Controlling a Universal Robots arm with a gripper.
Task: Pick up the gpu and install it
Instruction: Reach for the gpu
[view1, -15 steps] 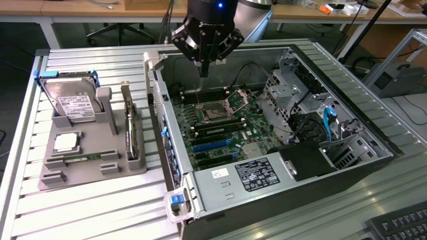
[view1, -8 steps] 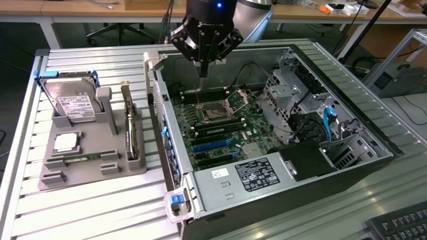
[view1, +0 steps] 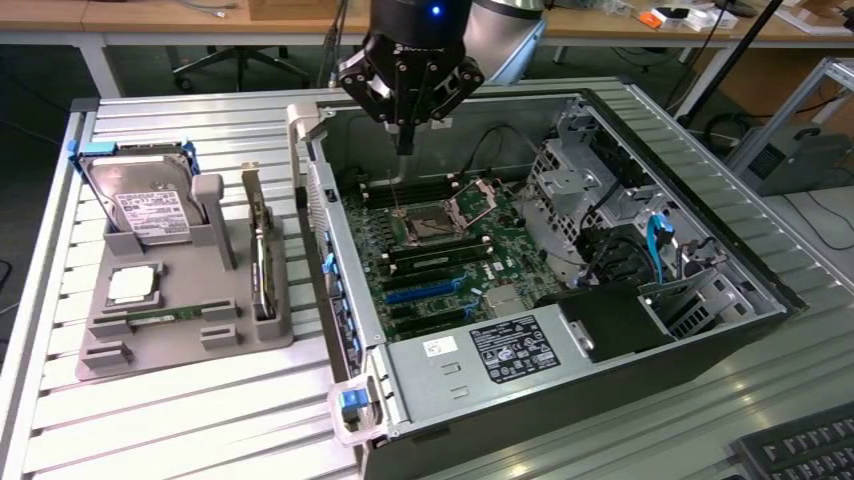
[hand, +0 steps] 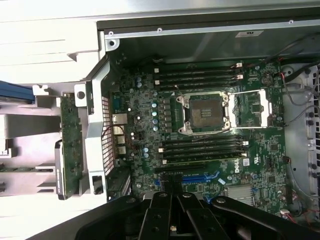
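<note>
While the fingers (view1: 404, 140) hang pressed together and empty over the motherboard (view1: 514, 255) inside the open steel case (view1: 601, 410), a careless descent could, I judge, strike the bare, shiny socket (view1: 434, 222). Outward, the gpu (view1: 263, 260) stands on edge in a grey moulded holder (view1: 174, 345) on the ribbed metal bench (view1: 200, 420), toward its edge on the exterior view's left. It is a thin, flat, dark board and is probably stiff.

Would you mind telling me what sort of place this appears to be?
Probably a robotics lab bench for PC assembly: an open computer case lies on a slatted metal table, a grey fixture beside it holds the gpu and a hard drive, and the arm's tool hangs over the motherboard.
</note>
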